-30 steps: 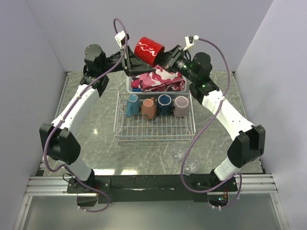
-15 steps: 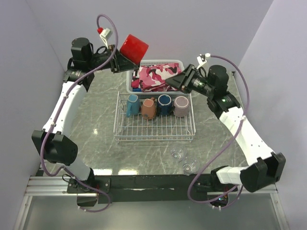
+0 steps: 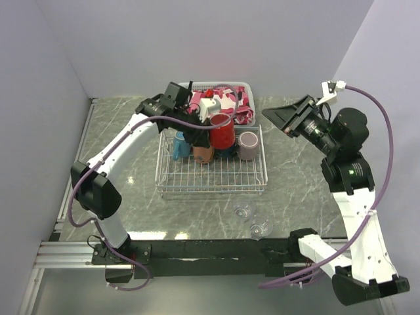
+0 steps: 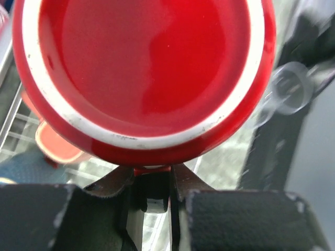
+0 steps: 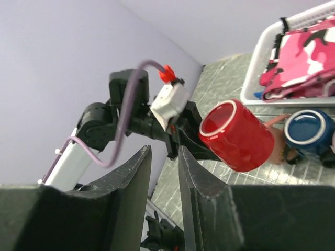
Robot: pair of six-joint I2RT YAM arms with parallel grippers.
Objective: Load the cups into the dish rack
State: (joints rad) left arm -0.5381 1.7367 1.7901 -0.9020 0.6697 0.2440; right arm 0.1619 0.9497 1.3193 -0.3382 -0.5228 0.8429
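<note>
Two clear glasses (image 3: 243,211) stand on the tabletop (image 3: 131,177) just in front of the dish rack (image 3: 210,180). Above the mugs (image 3: 247,146) in the rack's far row, the left claw (image 4: 153,175) pinches the red mug (image 3: 222,131). The right claw (image 5: 165,172), high on the right, is slightly parted and empty.

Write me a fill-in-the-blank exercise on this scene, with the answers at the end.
1. The left hand holds the ___ mug above the dish rack.
2. The two clear glasses stand on the ___, outside the rack.
3. The right hand, raised off to the side, holds ___.
Answers: red; table; nothing.
</note>
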